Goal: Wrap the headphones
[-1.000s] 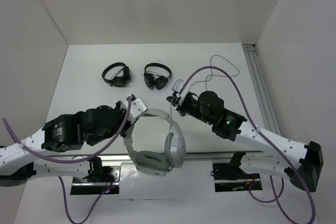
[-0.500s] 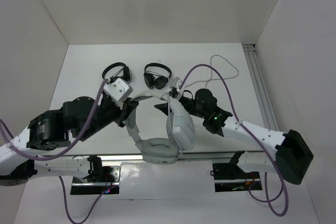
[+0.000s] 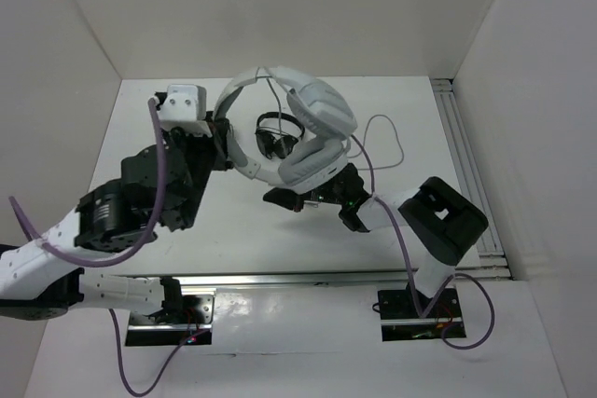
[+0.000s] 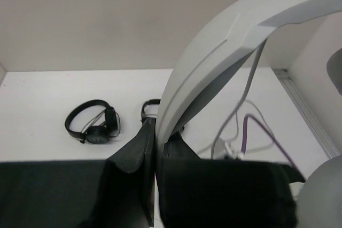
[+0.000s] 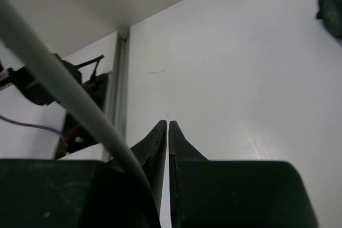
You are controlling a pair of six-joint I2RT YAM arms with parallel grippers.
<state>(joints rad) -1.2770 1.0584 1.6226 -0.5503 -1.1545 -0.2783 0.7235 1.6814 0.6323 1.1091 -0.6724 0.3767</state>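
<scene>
The white and light-grey headphones (image 3: 312,128) hang in the air above the table's middle, earcups to the right. My left gripper (image 3: 221,137) is shut on the wide headband (image 4: 214,57), which rises from between my fingers in the left wrist view. The thin grey cable (image 3: 392,137) loops over the table to the right and shows in the left wrist view (image 4: 240,105). My right gripper (image 3: 280,198) is low, below the earcups, pointing left. Its jaws (image 5: 168,126) are shut with nothing seen between them. A grey cable (image 5: 69,100) passes close by on their left.
A small black headphone (image 3: 280,137) lies on the table, seen through the white headband. Another black one (image 4: 91,126) lies left of it, hidden by my left arm in the top view. A metal rail (image 3: 466,156) runs along the table's right edge. White walls enclose the table.
My left arm has lifted the headphones from near the front edge up and toward the far side. My right arm has folded back, and its gripper now points left under the earcups.
</scene>
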